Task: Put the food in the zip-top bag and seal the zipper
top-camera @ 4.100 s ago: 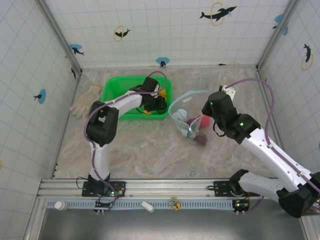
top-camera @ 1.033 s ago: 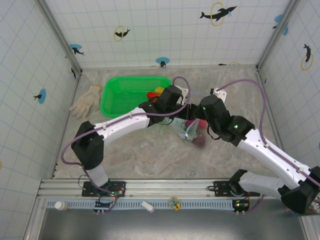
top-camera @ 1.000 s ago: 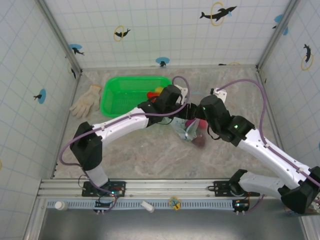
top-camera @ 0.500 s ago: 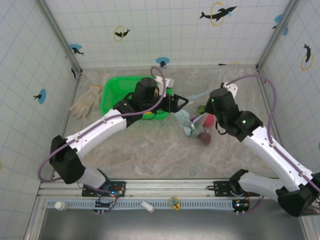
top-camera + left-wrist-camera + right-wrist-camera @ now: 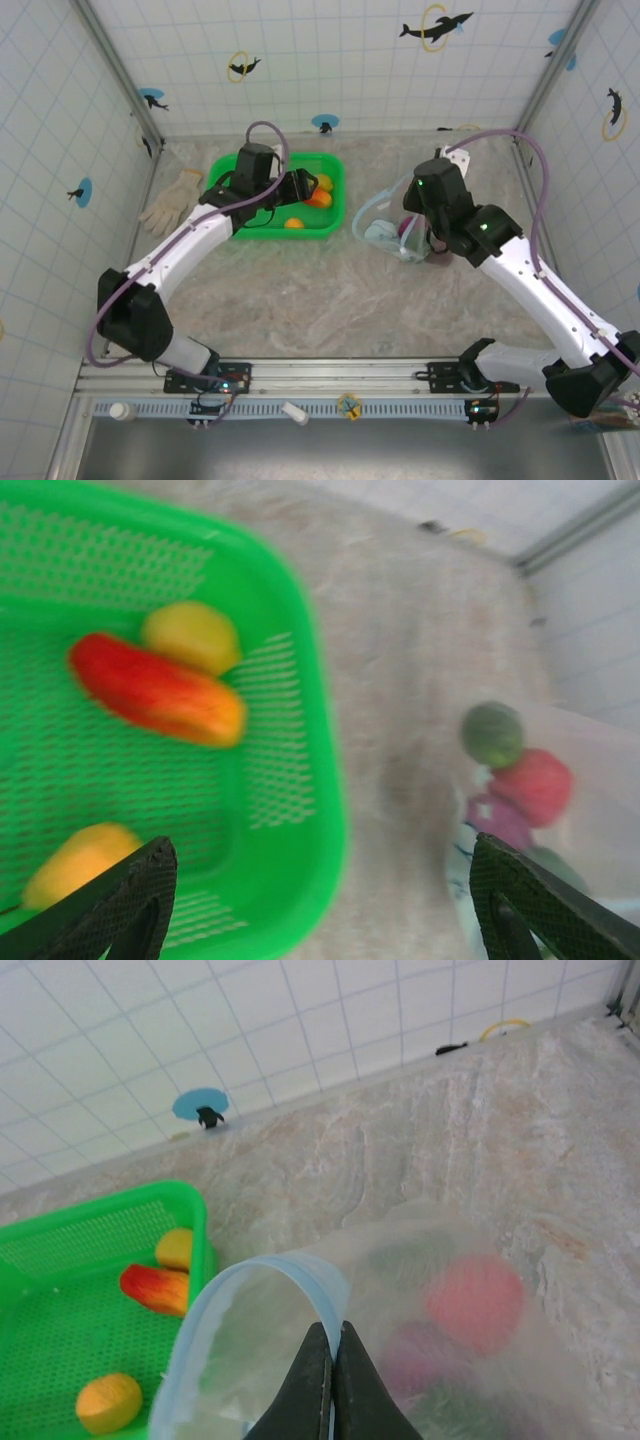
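Left end effector (image 5: 320, 848): fingers spread wide, nothing held, hovering over the right rim of the green plastic mesh basket (image 5: 318, 780).

In the basket:
- round yellow toy fruit (image 5: 190, 635)
- long red-orange toy piece (image 5: 155, 690), touching the yellow one
- round orange-yellow toy fruit (image 5: 80, 855), lying apart from the other two

Right end effector (image 5: 330, 1335): fingers pinched together on the thin light-blue zipper strip (image 5: 250, 1280), which arches open.

The clear crinkly plastic zip-top bag (image 5: 420, 1380) rests on the marbled beige surface (image 5: 300, 300), near the basket's right side and not touching it.

In the bag:
- green toy ball (image 5: 492, 735)
- red toy ball (image 5: 538, 785)
- magenta toy ball (image 5: 497, 820)
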You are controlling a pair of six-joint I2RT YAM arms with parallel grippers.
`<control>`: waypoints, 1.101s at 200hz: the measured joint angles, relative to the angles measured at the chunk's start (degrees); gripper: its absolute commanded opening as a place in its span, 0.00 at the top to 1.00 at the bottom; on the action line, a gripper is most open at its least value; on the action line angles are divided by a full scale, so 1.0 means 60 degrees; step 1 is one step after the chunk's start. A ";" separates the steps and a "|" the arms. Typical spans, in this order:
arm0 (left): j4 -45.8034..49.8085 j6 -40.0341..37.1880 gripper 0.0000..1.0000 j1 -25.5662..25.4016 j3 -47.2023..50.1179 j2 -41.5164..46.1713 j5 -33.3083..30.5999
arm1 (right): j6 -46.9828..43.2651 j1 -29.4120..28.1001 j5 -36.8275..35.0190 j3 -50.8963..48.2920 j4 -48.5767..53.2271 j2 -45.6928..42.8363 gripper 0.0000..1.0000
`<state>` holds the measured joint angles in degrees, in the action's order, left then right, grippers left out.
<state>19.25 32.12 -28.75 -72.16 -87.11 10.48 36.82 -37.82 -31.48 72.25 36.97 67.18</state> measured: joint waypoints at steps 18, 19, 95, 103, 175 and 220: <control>0.0433 -0.0113 0.17 0.0004 0.0004 -0.0535 -0.0616 | 0.0197 -0.0146 0.0058 -0.0543 -0.0025 0.0026 1.00; 0.0444 -0.0113 0.17 0.0004 0.0004 -0.0554 -0.0630 | 0.0193 -0.0153 0.0069 -0.0565 -0.0025 0.0026 1.00; 0.1322 -0.0641 0.19 0.0000 -0.0233 -0.2801 -0.1730 | 0.0477 -0.0725 0.0200 -0.0962 -0.0448 0.0124 1.00; 0.1388 -0.0688 0.20 0.0000 -0.0372 -0.3042 -0.1814 | 0.0477 -0.0732 0.0200 -0.1024 -0.0492 0.0124 1.00; 0.1654 -0.0834 0.41 0.0193 -0.1242 -0.4339 -0.1803 | 0.0539 -0.0761 0.0233 -0.1432 -0.0761 0.0109 1.00; 0.1654 -0.0809 0.66 0.0393 -0.1581 -0.4645 -0.1472 | 0.0612 -0.0765 0.0255 -0.1545 -0.0831 -0.0033 1.00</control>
<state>29.17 27.27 -26.39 -81.65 -114.98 1.65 40.49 -42.41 -29.95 62.98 31.99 66.98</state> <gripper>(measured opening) 0.360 0.060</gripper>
